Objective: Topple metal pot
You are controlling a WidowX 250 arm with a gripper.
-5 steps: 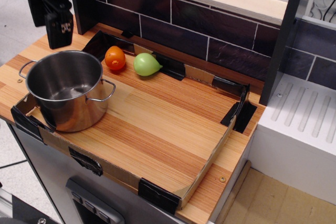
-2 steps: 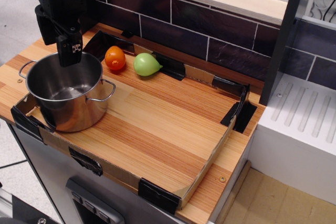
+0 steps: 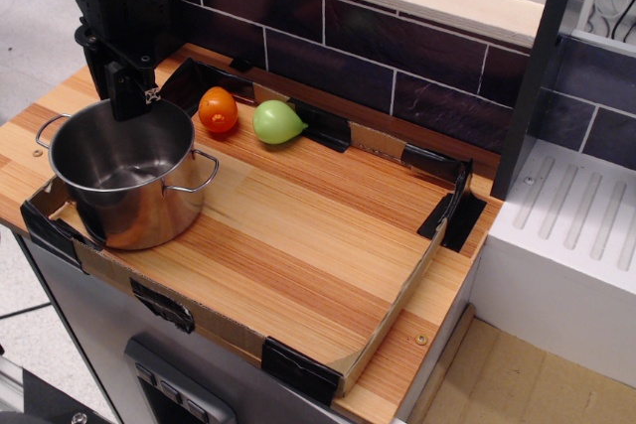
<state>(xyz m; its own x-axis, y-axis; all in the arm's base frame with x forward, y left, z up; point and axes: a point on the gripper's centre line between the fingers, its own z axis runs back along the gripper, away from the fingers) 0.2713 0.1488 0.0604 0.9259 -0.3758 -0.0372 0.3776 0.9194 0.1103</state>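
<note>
The metal pot [image 3: 124, 181] stands upright and lidless at the near left corner of the wooden board, with wire loop handles on its left and right sides. My black gripper [image 3: 117, 94] hangs over the pot's far rim. Its front fingertip [image 3: 128, 103] reaches down to about rim height, at the rim's inner side. The fingers look apart and hold nothing. I cannot tell whether the fingertip touches the rim.
An orange toy fruit [image 3: 218, 109] and a green toy fruit [image 3: 277, 122] lie behind the pot by the tiled back wall [image 3: 397, 67]. A low cardboard border [image 3: 397, 305] with black tape edges the board. A white drainer [image 3: 576, 215] stands to the right.
My gripper has come down and to the right, from above the board's far left corner to the pot's far rim. The pot and the fruits have not moved.
</note>
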